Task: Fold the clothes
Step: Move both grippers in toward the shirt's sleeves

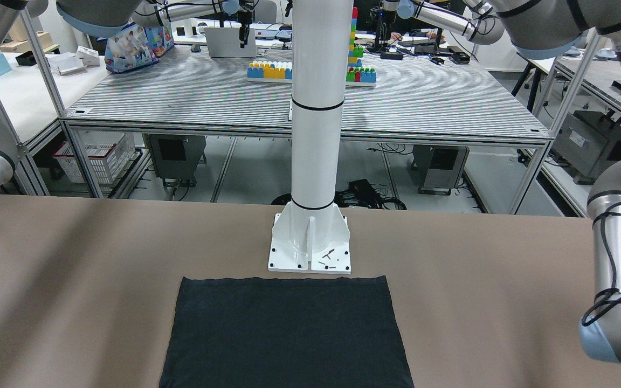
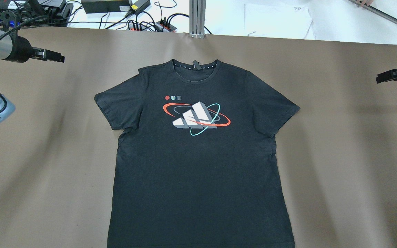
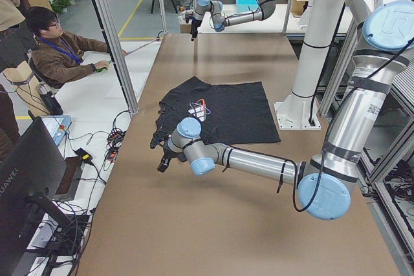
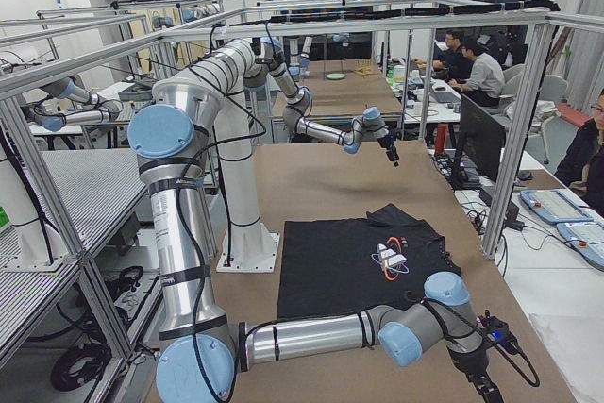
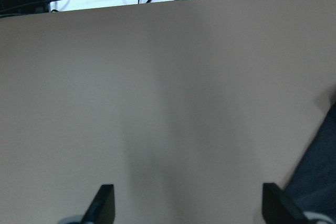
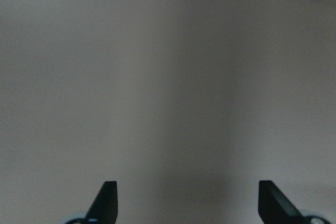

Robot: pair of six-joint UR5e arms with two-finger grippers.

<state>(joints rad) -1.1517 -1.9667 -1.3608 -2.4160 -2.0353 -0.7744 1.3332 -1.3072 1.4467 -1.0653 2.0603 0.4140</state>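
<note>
Brown table cover (image 2: 339, 155), matte, lightly rippled, running the full width of the bench.

Item 1: black T-shirt (image 2: 198, 165). Lies flat and face up at centre, collar (image 2: 194, 74) to 12 o'clock, hem (image 1: 283, 280) to 6 o'clock, sleeves (image 2: 115, 106) spread. Not yet folded.

Item 2: left gripper (image 2: 59, 58). Sits at 10 o'clock of the shirt, well apart from the cloth. Jaws spread wide, holding nothing.

Item 3: right gripper (image 2: 386, 75). Sits at 2 o'clock, likewise spread wide and empty.

Handling note, by my reckoning: the first fold is pending. Each gripper should come down on a sleeve edge, pinch both layers, lift low and carry inward evenly so the body does not drag.

Views: the overhead shows the print (image 2: 196, 119) and the collar. The front-facing view shows just the plain hem end, beside the white base plate (image 1: 289, 258) of the pillar (image 1: 316, 134). The left wrist camera catches a sliver of black cloth at 4 o'clock. The right wrist camera shows bare cover only.
</note>
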